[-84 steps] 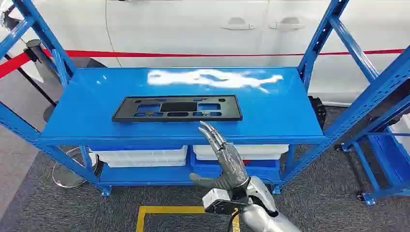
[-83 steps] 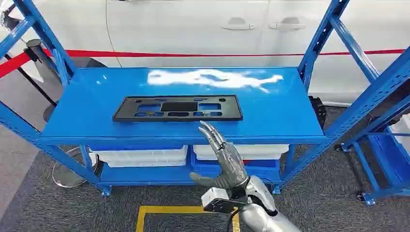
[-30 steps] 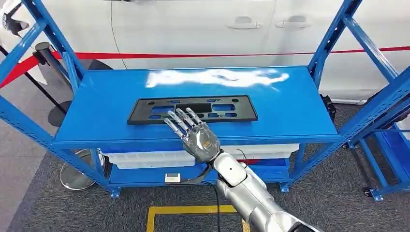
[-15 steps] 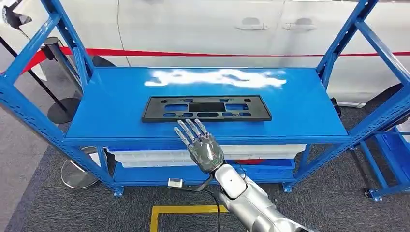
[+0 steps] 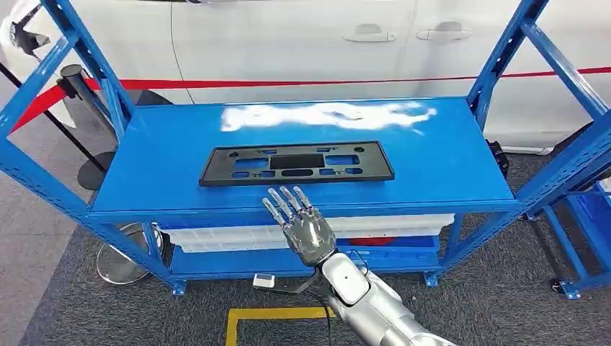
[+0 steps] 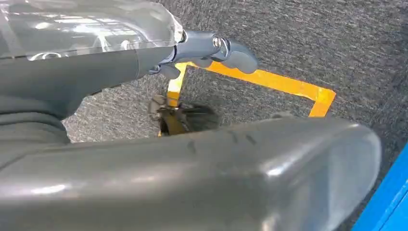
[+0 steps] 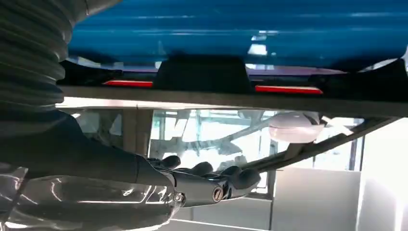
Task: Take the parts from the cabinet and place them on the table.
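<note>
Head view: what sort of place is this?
Probably a car workshop or showroom floor: a blue steel rack holding a black plastic panel, a white car behind a red barrier belt, grey carpet.

Part (image 5: 296, 163) flat on shelf (image 5: 447, 166); bins (image 5: 216, 236) below; car (image 5: 288, 43) behind.

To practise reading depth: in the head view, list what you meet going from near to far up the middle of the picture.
Yellow floor tape → right hand → black plastic panel → white car.
</note>
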Robot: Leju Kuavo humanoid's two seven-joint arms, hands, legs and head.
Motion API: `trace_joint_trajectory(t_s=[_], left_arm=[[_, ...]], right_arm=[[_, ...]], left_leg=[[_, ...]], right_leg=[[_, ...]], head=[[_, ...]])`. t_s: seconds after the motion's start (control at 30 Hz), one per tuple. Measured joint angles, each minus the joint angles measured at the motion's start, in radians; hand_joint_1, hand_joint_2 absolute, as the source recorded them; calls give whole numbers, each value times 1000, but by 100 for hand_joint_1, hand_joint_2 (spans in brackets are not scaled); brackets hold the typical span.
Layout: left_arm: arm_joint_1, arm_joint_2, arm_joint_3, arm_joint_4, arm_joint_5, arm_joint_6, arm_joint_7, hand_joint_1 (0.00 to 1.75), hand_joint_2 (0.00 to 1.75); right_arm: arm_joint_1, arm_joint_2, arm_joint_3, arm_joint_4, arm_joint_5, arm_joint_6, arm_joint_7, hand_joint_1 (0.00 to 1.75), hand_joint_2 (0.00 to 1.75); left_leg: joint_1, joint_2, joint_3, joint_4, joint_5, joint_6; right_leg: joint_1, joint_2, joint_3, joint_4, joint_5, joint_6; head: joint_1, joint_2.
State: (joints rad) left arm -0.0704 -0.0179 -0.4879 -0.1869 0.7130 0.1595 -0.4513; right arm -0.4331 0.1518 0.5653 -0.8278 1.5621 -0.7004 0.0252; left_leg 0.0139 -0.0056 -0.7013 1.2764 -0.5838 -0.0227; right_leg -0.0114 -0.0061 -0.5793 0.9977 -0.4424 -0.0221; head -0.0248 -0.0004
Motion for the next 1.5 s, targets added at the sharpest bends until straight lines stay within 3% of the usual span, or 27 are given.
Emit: trace_joint_trajectory(t_s=[0.03,0.07,0.1,0.17,0.23,0.33,0.4,0.43,0.5,0.53,0.57,0.63,0.7,0.73,0.83,0.9,0.93,1.0,1.03,1.07,1.13,1.2,1.23,1.37,1.4,1.43,1.5], left_arm=[[0,0,0,0,0,-1,0,0,0],[4,1,0,0,0,-2,2,0,0],[5,2,0,0,0,-3,2,0,0],[4,4,0,0,0,-4,3,0,0],[1,5,0,0,0,-5,5,0,0],[3,5,0,0,-1,-7,10,0,0],[2,5,0,0,-2,-7,11,0,0],[1,5,0,0,-3,-8,11,0,0],[0,7,-1,0,-4,-10,11,0,0],[1,8,-2,0,-5,-10,12,0,0],[2,8,-4,0,-7,-11,15,0,0],[2,8,-8,0,-10,-13,15,0,0],[1,8,-10,0,-10,-13,18,0,0],[-1,5,-13,0,-10,-13,18,0,0],[-1,7,-18,0,-10,-13,20,0,0],[-2,8,-19,0,-10,-13,20,0,0],[-3,8,-20,0,-10,-13,20,0,0],[-3,9,-21,0,-10,-13,21,0,0],[-1,9,-22,0,-10,-13,21,0,0],[2,9,-22,0,-10,-14,21,0,0],[6,10,-22,1,-10,-14,21,0,0],[7,12,-23,2,-10,-14,21,0,0],[7,12,-23,3,-9,-14,21,0,0],[7,12,-24,6,-6,-14,21,0,0],[9,10,-24,6,-6,-14,21,0,0],[8,10,-24,6,-4,-14,20,0,0],[6,11,-24,6,-3,-14,20,0,0]], right_arm=[[2,0,0,0,-1,0,0,0,175],[3,0,0,1,-3,0,-4,0,175],[3,0,0,2,-7,0,-10,0,175],[2,0,0,3,-20,0,-21,0,175],[-1,0,0,3,-21,0,-31,0,175],[-2,1,0,3,-28,0,-40,0,175],[-5,0,0,2,-38,0,-51,0,175],[-8,0,0,2,-39,0,-57,0,175],[-6,-3,-1,1,-45,0,-65,0,175],[-2,-5,-1,1,-49,0,-71,0,175],[1,-7,-2,1,-52,0,-72,0,175],[4,-9,-2,-1,-53,0,-72,0,175],[3,-9,-5,-5,-51,-1,-72,0,175],[3,-9,-7,-6,-51,0,-72,0,175],[7,-10,-12,-6,-50,0,-72,0,175],[8,-8,-13,-14,-49,-1,-72,0,175],[7,-7,-13,-14,-49,-1,-72,0,175],[12,-5,-13,-14,-48,-1,-72,0,175],[17,-5,-13,-14,-49,-1,-72,0,175],[22,-5,-13,-14,-52,-1,-72,0,175],[27,-5,-13,-15,-58,-1,-83,0,175],[28,-2,-18,-24,-71,-1,-98,0,175],[26,-1,-21,-28,-77,-1,-105,0,175],[23,7,-31,-42,-90,-1,-127,0,175],[23,12,-34,-48,-90,-2,-127,0,175],[20,13,-37,-51,-90,-2,-127,0,175],[14,15,-43,-53,-90,-2,-129,0,175]], left_leg=[[0,0,-24,47,-7,-3],[0,0,-25,45,8,-4],[1,0,-1,-9,48,-4],[4,3,90,-197,144,-2],[-3,4,120,-262,136,9],[-5,-1,117,-258,136,28],[1,0,126,-268,139,41],[2,1,127,-268,138,47],[-1,1,128,-267,134,52],[-3,1,129,-267,132,54],[-3,-1,133,-266,129,55],[-5,-4,145,-266,121,53],[-5,-5,158,-268,110,49],[-12,-4,157,-264,106,43],[-4,-3,159,-273,102,26],[-5,-1,164,-260,89,14],[-5,0,143,-215,68,10],[-1,0,53,-53,-1,0],[0,0,10,18,-19,-4],[1,0,-17,51,-13,-7],[3,0,4,-29,65,-9],[6,5,81,-223,179,-5],[1,7,95,-243,161,0],[-2,1,97,-257,154,26],[5,2,106,-267,156,34],[5,2,111,-270,153,39],[5,2,115,-270,149,46]], right_leg=[[0,0,0,1,0,0],[0,1,2,1,-2,0],[-1,2,4,2,-4,2],[-1,4,11,8,-11,10],[8,5,5,18,-19,20],[6,5,7,12,-18,34],[2,6,0,39,-39,45],[2,6,-27,94,-71,48],[-2,6,-119,265,-141,54],[-1,6,-157,327,-152,54],[-1,6,-172,339,-137,53],[0,6,-132,232,-52,45],[10,6,-52,46,39,23],[16,6,-42,33,24,16],[21,8,-43,22,16,9],[7,8,-20,-5,21,3],[5,6,-12,-8,16,-4],[6,4,-3,-7,8,-8],[6,3,1,-7,3,-9],[6,4,7,-6,-2,-9],[5,8,21,-3,-14,-6],[5,9,39,4,-33,2],[12,9,40,8,-39,9],[13,8,38,8,-47,27],[10,9,39,15,-59,34],[9,8,25,52,-77,39],[5,8,-64,210,-144,47]], head=[[0,0],[0,0],[0,0],[0,0],[0,0],[1,0],[1,0],[1,0],[1,0],[1,0],[1,0],[1,0],[1,0],[0,0],[1,0],[2,0],[1,0],[1,0],[1,0],[1,0],[1,0],[1,0],[1,0],[1,0],[1,0],[2,0],[1,0]])
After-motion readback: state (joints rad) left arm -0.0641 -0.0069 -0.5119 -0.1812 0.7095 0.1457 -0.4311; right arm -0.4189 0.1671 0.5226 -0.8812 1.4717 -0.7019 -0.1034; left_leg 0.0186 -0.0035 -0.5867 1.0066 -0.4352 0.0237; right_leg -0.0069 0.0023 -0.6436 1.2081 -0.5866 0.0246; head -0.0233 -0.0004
